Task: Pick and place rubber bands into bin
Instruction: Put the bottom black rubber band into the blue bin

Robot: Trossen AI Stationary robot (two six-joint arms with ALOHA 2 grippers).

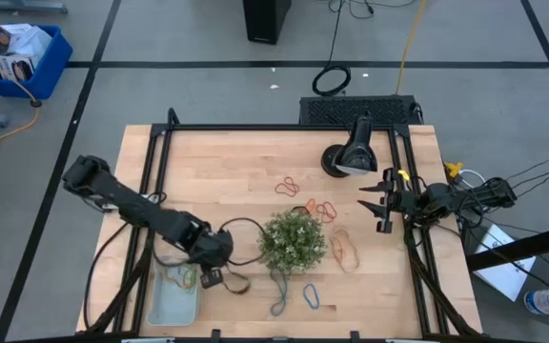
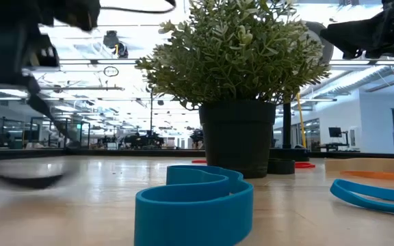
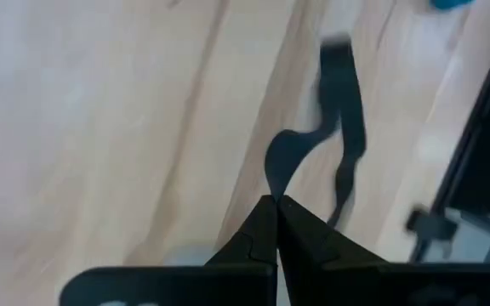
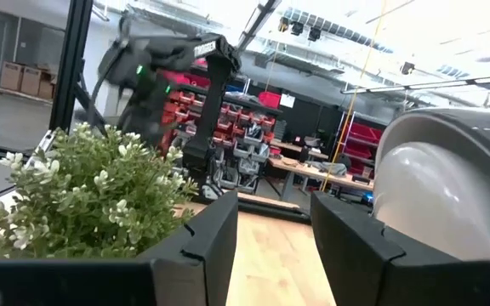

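Note:
My left gripper [image 1: 212,276] hangs over the near left of the table, shut on a dark grey rubber band [image 3: 340,102]. Just left of it lies the bin [image 1: 160,310], a pale blue tray with a few bands at its far end. Loose rubber bands lie around the potted plant [image 1: 294,240]: orange-red ones [image 1: 323,209] beyond it, a tan one [image 1: 346,250] to its right, a grey-green one [image 1: 279,303] and a blue one [image 1: 311,295] on the near side. My right gripper [image 4: 275,246] waits open, raised over the table's right edge [image 1: 385,203]. My left gripper pinches the dark band between its two fingertips [image 3: 266,223], at one end of the loop [image 3: 277,174]. The fingers point steeply down from above. The band trails away below them, slack and twisted; whether its lower end is off the wood I cannot tell.
The plant stands mid-table, right of my left gripper. A black lamp-like object with a white dome [image 1: 349,155] sits at the far right. A black frame runs along the table's left, right and far edges [image 1: 151,162]. Bare wood lies at the far left.

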